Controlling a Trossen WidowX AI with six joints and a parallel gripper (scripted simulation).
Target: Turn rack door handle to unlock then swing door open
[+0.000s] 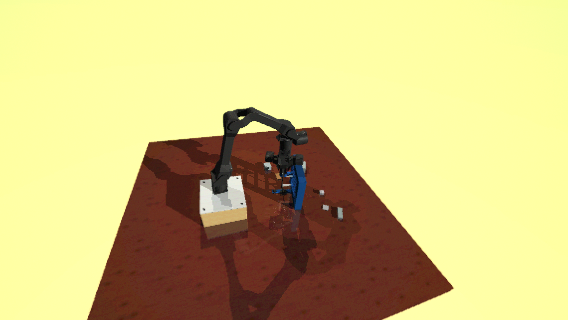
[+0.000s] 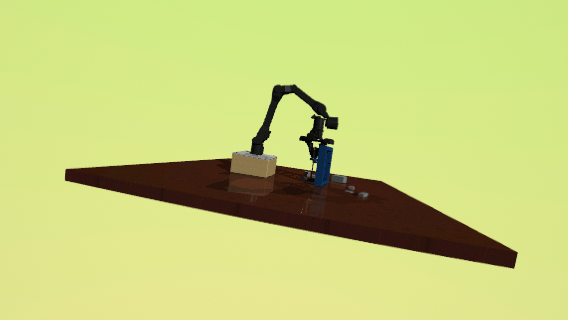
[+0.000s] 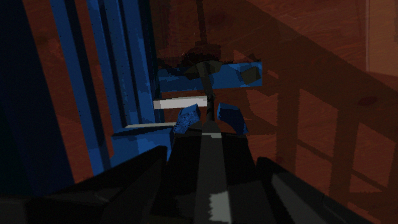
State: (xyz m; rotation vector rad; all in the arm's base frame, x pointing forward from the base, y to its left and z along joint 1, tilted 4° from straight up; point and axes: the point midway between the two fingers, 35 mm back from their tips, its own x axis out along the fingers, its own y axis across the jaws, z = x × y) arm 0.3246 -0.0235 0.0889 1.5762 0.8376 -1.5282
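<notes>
The blue rack [image 1: 299, 187] [image 2: 324, 167] [image 3: 140, 60] stands upright; door and frame cannot be told apart, nor the door's angle. My gripper [image 1: 284, 173] [image 2: 313, 157] [image 3: 211, 160] points down close beside the rack's face on the robot's side. Its blue fingertips are apart, so it is open partway. A thin dark upright rod [image 3: 210, 104], apparently the handle, shows between the fingertips, with a narrow gap on each side. The handle's lower part and its turn are unclear in the dark wrist view. A white bar [image 3: 180, 103] reaches from the rack toward the fingertips.
A blue flat bar [image 3: 235, 75] sticks out from the rack beyond the fingertips. Small grey blocks [image 1: 340, 213] [image 2: 363, 195] lie behind the rack. A tan piece [image 1: 278, 176] and a white piece [image 1: 267, 166] lie near the gripper. The robot's base box [image 1: 224, 217] [image 2: 252, 164] stands opposite.
</notes>
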